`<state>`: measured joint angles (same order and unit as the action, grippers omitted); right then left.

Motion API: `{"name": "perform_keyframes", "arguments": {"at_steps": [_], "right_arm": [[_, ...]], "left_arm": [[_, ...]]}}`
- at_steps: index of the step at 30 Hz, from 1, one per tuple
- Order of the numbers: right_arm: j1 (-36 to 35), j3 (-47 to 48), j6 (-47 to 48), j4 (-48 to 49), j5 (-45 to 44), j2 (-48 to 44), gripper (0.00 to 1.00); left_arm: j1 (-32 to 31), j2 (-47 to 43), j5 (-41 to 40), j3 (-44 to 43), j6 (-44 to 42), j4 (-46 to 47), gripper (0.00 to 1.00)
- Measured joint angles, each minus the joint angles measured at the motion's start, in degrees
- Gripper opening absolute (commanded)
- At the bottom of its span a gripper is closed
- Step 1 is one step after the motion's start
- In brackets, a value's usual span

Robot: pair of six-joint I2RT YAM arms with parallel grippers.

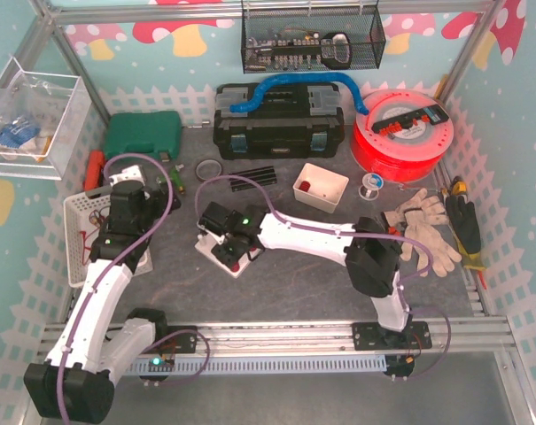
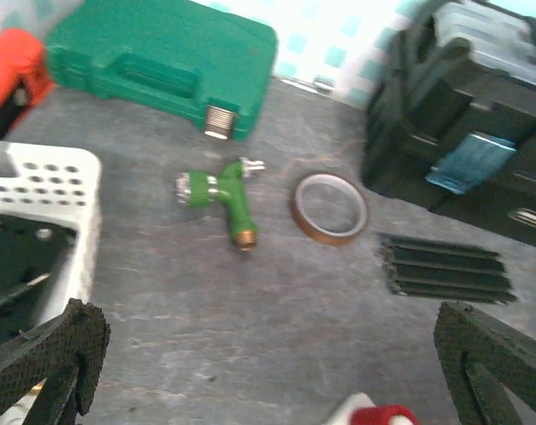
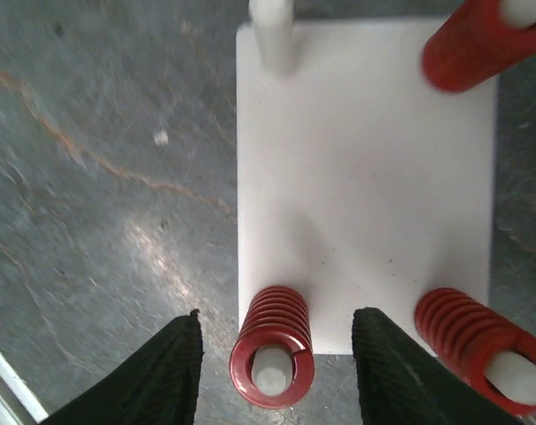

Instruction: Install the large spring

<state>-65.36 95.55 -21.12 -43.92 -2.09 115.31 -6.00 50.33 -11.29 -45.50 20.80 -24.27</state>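
In the right wrist view a red large spring (image 3: 272, 354) sits over a white peg at the near left corner of the white base plate (image 3: 365, 177). My right gripper (image 3: 276, 319) straddles it, its black fingers (image 3: 174, 372) standing clear of the coil on both sides, so it is open. Two more red springs (image 3: 480, 350) (image 3: 467, 44) stand on other pegs, and one peg (image 3: 274, 31) is bare. From above, the right gripper (image 1: 228, 239) hangs over the plate (image 1: 236, 261). My left gripper (image 2: 268, 372) is wide open and holds nothing, to the left near the basket.
A white basket (image 1: 77, 221) and a green case (image 1: 142, 133) are at the left. A tape roll (image 2: 330, 205), a green nozzle (image 2: 223, 195) and black strips (image 2: 445, 266) lie on the mat. Further back and right stand a black toolbox (image 1: 276, 124), a small white box (image 1: 321, 186), a red spool (image 1: 400, 133) and gloves (image 1: 423, 226).
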Motion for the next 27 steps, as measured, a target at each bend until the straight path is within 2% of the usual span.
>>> {"name": "perform_keyframes", "arguments": {"at_steps": [6, 11, 17, 22, 27], "right_arm": [[0.7, -1.1, -0.1, 3.0, -2.9, -8.0, 0.52], [3.5, -9.2, 0.5, 9.2, -7.5, -20.3, 0.49], [14.1, -20.4, 3.3, 19.1, -9.5, -30.8, 0.48], [23.5, -24.9, 7.6, 24.2, -10.3, -30.2, 0.47], [31.5, -24.5, 11.4, 26.4, -9.9, -23.5, 0.45]], "left_arm": [[0.0, -0.4, 10.1, -0.4, 0.2, 0.9, 0.99], [0.0, -0.2, 22.2, -0.5, -0.1, 1.7, 0.99], [-0.2, 4.4, 36.3, -2.5, -0.5, 1.8, 0.99], [-0.5, 5.4, 38.6, -2.8, -1.3, 2.5, 0.99], [-0.5, 6.1, 37.1, -2.7, -1.8, 2.8, 0.99]]}}
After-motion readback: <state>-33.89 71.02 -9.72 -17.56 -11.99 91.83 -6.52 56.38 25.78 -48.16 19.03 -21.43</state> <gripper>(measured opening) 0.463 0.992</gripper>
